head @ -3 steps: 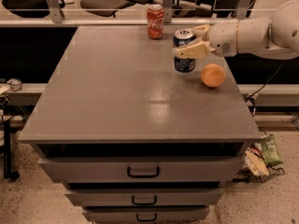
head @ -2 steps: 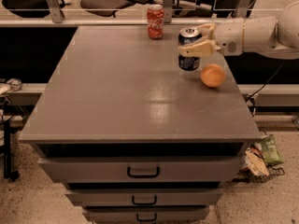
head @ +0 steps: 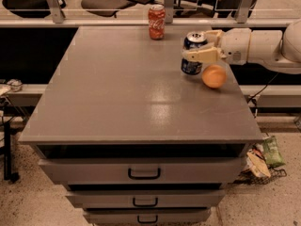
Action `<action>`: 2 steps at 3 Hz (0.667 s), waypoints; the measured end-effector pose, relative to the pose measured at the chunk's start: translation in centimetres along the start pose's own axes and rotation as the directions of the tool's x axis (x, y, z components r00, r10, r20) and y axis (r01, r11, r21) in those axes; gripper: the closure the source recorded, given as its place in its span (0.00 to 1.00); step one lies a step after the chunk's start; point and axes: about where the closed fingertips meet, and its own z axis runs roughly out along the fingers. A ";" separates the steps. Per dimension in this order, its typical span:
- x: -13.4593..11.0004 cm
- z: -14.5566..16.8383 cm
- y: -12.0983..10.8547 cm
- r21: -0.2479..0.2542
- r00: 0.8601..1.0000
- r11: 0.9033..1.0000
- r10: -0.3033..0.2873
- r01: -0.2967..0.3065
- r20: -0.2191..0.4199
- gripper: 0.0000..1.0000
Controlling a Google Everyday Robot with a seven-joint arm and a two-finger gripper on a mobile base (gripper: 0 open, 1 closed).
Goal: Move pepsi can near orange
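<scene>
Reaching in from the right, the arm [head: 263,45] holds the gripper [head: 195,45] over the far right part of the table [head: 131,93]. Its fingers are opening around the pepsi can [head: 191,67], one across the can's front and one behind its top. The can is upright, just left of the orange [head: 214,76], which lies beneath the wrist. A red cola can [head: 156,21] stands well apart at the far edge. Drawers [head: 143,172] sit under the tabletop.
</scene>
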 end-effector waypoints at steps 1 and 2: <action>0.7 0.0 0.3 0.004 1.000 1.000 0.017 -0.017 0.018 0.00; -0.5 -0.4 0.4 -0.005 1.000 1.000 0.003 -0.003 0.008 0.00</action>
